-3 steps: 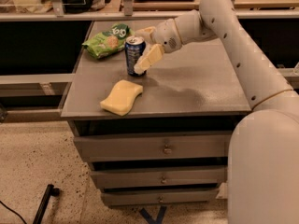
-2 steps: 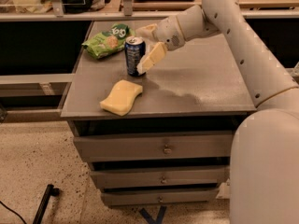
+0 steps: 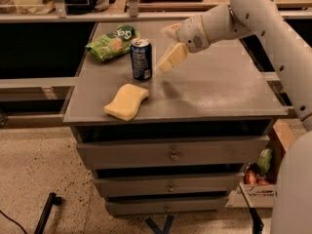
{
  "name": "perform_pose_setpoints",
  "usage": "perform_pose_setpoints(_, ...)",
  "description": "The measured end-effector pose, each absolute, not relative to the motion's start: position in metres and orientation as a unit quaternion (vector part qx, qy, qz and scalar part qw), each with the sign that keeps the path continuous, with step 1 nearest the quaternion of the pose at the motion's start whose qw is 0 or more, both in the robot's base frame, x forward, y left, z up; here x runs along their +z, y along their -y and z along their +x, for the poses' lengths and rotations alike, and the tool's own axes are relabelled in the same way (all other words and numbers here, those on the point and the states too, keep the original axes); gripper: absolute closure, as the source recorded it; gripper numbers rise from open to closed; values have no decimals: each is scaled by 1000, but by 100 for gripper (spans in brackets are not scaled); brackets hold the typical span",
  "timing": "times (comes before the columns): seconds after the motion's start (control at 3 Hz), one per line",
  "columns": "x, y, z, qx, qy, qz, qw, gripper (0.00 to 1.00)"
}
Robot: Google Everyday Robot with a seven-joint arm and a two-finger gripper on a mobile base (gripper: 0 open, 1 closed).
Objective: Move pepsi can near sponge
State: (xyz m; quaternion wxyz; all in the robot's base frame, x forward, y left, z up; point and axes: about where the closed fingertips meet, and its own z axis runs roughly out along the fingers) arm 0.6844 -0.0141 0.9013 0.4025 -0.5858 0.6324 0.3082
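Observation:
The dark blue pepsi can (image 3: 141, 58) stands upright on the grey cabinet top (image 3: 219, 87), left of the middle. The pale yellow wavy-edged sponge (image 3: 126, 101) lies flat just in front of it, near the front left edge, a short gap away. My gripper (image 3: 169, 47) hangs above the cabinet top just right of the can, open and empty. One finger (image 3: 173, 57) reaches toward the can without touching it; the other finger (image 3: 170, 30) is behind and higher.
A green snack bag (image 3: 112, 42) lies behind and left of the can. The cabinet has drawers (image 3: 170, 155) below. A shelf rail (image 3: 97, 16) runs behind the cabinet. A box with packets (image 3: 261, 172) sits on the floor at the right.
My gripper has drawn back to the right and up, away from the can. The can stands free where it was, next to the sponge.

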Motion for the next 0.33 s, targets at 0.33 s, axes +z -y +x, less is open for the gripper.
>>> perform_pose_setpoints(0.33, 897, 10, 693, 303, -639, -573, 413, 0)
